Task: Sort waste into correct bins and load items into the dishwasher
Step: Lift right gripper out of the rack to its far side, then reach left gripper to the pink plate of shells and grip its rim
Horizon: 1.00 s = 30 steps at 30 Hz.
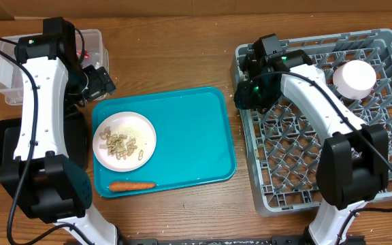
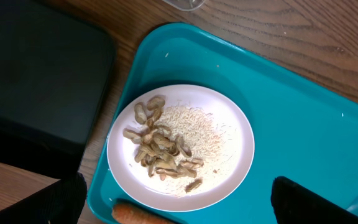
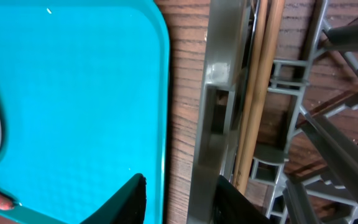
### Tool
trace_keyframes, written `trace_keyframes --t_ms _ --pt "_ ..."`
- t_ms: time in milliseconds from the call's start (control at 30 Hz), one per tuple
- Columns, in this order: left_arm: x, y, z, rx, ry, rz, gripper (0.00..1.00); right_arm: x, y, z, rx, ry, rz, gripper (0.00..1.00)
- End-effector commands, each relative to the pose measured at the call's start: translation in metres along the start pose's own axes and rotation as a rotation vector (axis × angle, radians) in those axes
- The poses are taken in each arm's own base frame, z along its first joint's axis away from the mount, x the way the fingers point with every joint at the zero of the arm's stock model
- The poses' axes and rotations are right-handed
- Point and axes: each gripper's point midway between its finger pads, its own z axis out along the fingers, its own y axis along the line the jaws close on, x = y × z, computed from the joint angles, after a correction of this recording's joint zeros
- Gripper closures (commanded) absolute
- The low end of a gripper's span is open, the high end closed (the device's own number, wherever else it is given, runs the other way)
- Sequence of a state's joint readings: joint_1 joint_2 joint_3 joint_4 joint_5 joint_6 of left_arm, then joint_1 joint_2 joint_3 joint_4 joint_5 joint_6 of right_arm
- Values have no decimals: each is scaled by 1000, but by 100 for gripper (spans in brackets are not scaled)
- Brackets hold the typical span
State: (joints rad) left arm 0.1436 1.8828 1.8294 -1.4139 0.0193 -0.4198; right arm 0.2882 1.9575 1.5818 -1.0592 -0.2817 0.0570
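A white plate (image 1: 124,141) with beige food bits (image 1: 121,144) sits on the teal tray's left side, with an orange carrot (image 1: 131,184) in front of it. My left gripper (image 1: 101,82) hangs open and empty above the tray's far left corner. In its wrist view the plate (image 2: 229,149), bits (image 2: 160,149) and carrot (image 2: 135,214) lie between the open fingers (image 2: 179,208). My right gripper (image 3: 182,200) is open, straddling the grey rack's left wall (image 3: 211,118). Two chopsticks (image 3: 263,81) lie inside the rack along that wall. A white bowl (image 1: 354,78) stands in the rack (image 1: 386,197).
The clear tub (image 1: 5,68) is at the far left, with a bit of red (image 1: 82,52) showing behind my left arm. The black tray (image 1: 2,146) lies in front of it, beside the teal tray (image 1: 196,136). The black tray also shows in the left wrist view (image 2: 36,81).
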Motion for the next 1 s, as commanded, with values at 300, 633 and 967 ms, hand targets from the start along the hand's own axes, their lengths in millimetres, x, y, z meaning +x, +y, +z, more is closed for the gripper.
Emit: trace_keyframes --t_ms 300,633,967 --pt "2 -3 -1 8 2 4 4 -15 -11 -27 17 -56 30 54" --pt "15 -37 0 24 -7 99 5 -40 -50 -146 148 -271 117 50" --pt "60 -107 29 30 26 170 4 -11 -115 -178 182 -241 313 49"
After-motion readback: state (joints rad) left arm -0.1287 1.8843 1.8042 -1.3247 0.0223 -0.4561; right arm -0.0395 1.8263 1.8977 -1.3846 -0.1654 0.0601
